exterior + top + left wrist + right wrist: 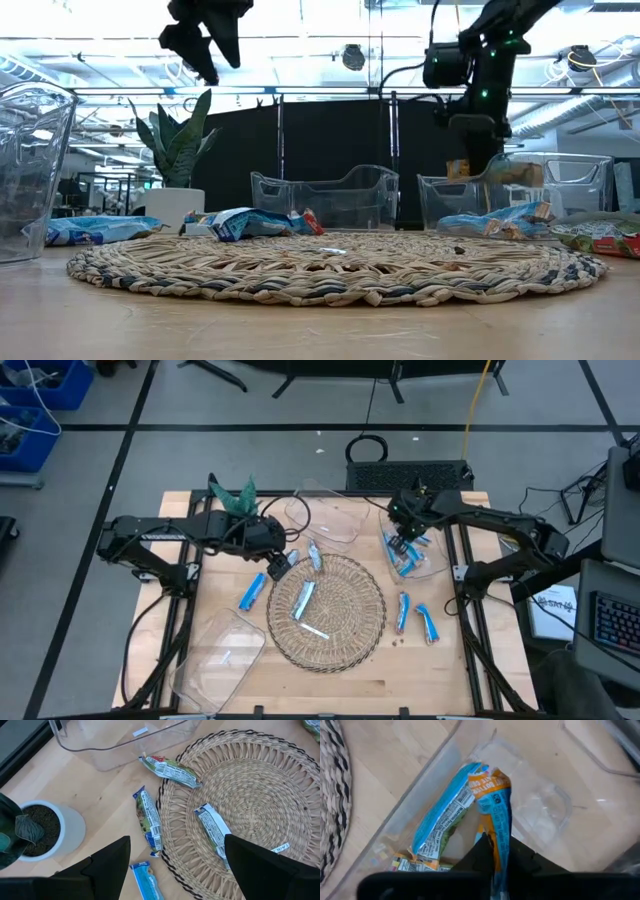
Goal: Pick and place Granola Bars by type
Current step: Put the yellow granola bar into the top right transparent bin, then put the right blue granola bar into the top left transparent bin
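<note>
High view: light wooden tabletop (pixel 330 685) carrying a round woven straw mat (pixel 345 625) at centre. Left gripper (pixel 279 563) at the mat's ten o'clock edge, fingers spread wide, holding nothing. Right gripper (pixel 404 544) at the mat's two o'clock, above a clear plastic bin (pixel 432 567) with blue wrapped granola bars (pixel 406 562) inside. On the mat, a silvery-blue wrapped bar (pixel 302 601) near nine o'clock and a thin white stick (pixel 314 631) around seven o'clock. One bright blue wrapped bar (pixel 252 592) on bare wood at the mat's nine o'clock; two more blue bars (pixel 403 611) at its three o'clock. Second clear bin (pixel 335 520) at twelve o'clock, third clear bin (pixel 215 655) at eight o'clock, green potted plant (pixel 235 497) at eleven o'clock

Low view: straw mat (pixel 330 268) across the foreground, blue wrappers (pixel 250 222) lying at its far edge, clear bins (pixel 320 198) behind, plant in a white pot (pixel 180 150) at the left

Left wrist view: dark fingers (pixel 107 867) wide apart over the mat's rim; brownish-green wrapped bar (pixel 170 769) half on the rim beside a clear bin; blue-green bar (pixel 149 817) on wood just beside the mat; silvery bar (pixel 215 829) on the weave

Right wrist view: right gripper (pixel 495 862) closed tight on a blue-and-orange wrapped bar (pixel 496 802), hanging over the clear bin (pixel 547 807); another blue bar (pixel 442 815) lying in the bin just beside it
</note>
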Available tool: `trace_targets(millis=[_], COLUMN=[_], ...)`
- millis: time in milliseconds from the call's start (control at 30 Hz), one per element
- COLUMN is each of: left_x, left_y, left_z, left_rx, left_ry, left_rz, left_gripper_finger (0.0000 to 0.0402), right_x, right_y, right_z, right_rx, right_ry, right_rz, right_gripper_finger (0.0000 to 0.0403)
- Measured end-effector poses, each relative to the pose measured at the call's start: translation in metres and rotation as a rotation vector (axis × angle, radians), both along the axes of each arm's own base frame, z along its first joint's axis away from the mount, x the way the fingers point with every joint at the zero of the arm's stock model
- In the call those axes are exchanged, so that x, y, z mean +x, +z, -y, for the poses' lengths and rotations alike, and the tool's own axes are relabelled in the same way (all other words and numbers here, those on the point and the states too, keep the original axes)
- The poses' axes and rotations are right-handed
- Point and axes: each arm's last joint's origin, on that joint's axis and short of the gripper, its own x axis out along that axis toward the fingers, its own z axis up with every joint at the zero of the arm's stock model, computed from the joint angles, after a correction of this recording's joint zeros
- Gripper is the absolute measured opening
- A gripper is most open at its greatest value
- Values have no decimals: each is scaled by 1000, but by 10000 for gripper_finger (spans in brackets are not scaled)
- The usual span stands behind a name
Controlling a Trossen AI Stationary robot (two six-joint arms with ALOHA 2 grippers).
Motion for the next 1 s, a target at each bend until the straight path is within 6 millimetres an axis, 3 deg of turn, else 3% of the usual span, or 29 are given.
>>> trace_targets(millis=[300, 500, 733, 1000], left_x=[0, 11, 47, 74], left_y=[0, -7, -64, -131], left_z=[-3, 2, 21, 35], left_rx=[2, -106, -179, -272], left_ry=[-28, 152, 217, 251], left_rz=[-9, 52, -17, -145], left_gripper_finger=[324, 324, 324, 324], right_x=[-3, -6, -11, -25], right_y=[0, 2, 15, 46], right_z=[-1, -4, -7, -17], right_rx=[19, 26, -19, -152], right_ry=[37, 56, 93, 149], right_rz=[-6, -23, 36, 190], right_gripper_finger=[186, 247, 262, 263])
